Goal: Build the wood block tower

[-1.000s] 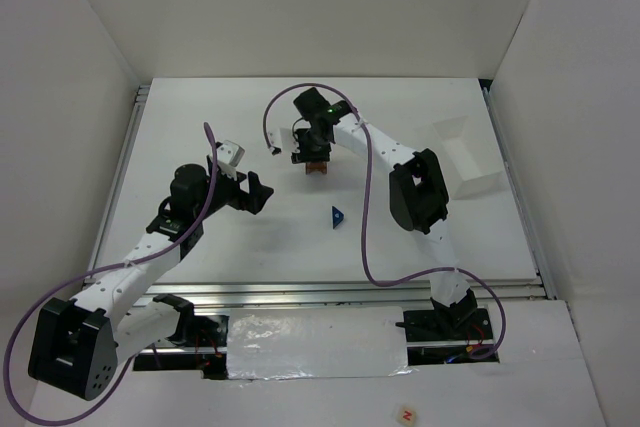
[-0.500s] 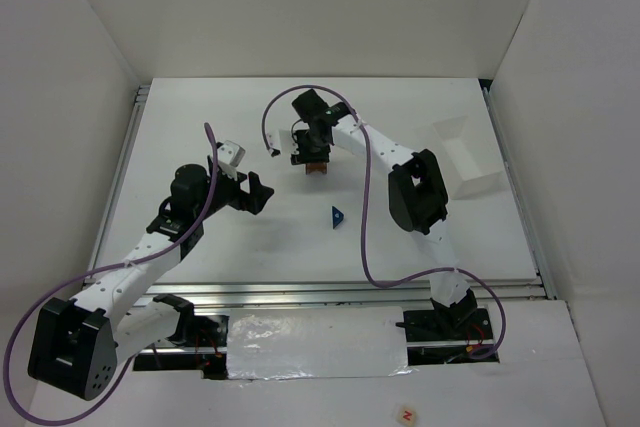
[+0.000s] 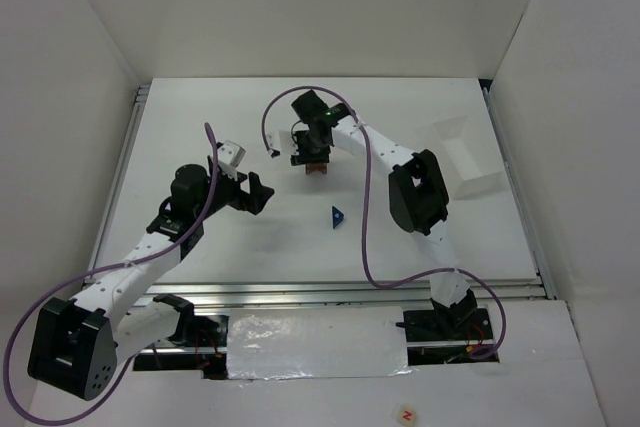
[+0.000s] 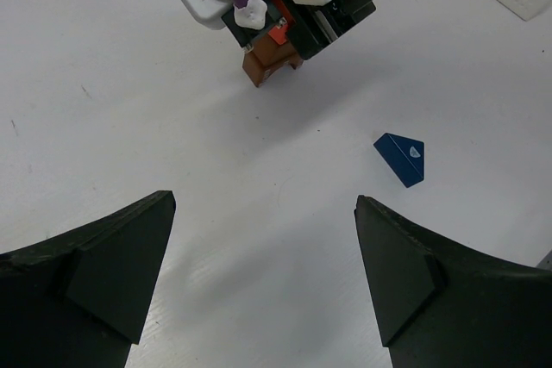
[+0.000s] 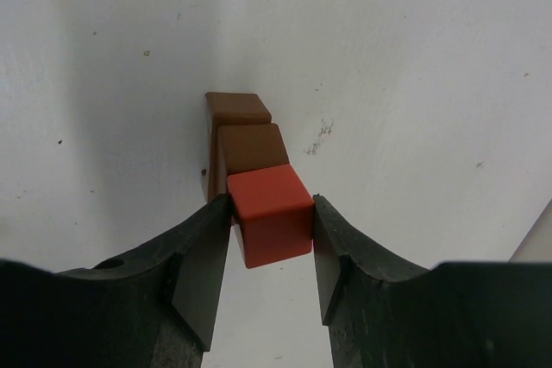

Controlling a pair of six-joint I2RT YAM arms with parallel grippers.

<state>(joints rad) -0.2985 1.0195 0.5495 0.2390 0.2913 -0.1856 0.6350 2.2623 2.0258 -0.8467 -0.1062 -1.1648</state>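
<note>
Low and left in the top view, the left gripper [image 3: 255, 192] hangs with its two fingers spread wide and nothing between them, and just right of it, near the middle of the white table [image 3: 200, 127], one blue triangular wedge [image 3: 338, 215] lies alone, apart from both claws. Farther up, the right gripper [image 5: 272, 230] is pinched on the one red cube [image 5: 269, 208], a finger pressed to each side, and that cube sits atop two brown blocks [image 5: 252, 147], one stacked on the other: the wood block tower [image 3: 318, 168], just above the frame's centre. One white tray [image 3: 465, 157] lies at the right edge, well apart
</note>
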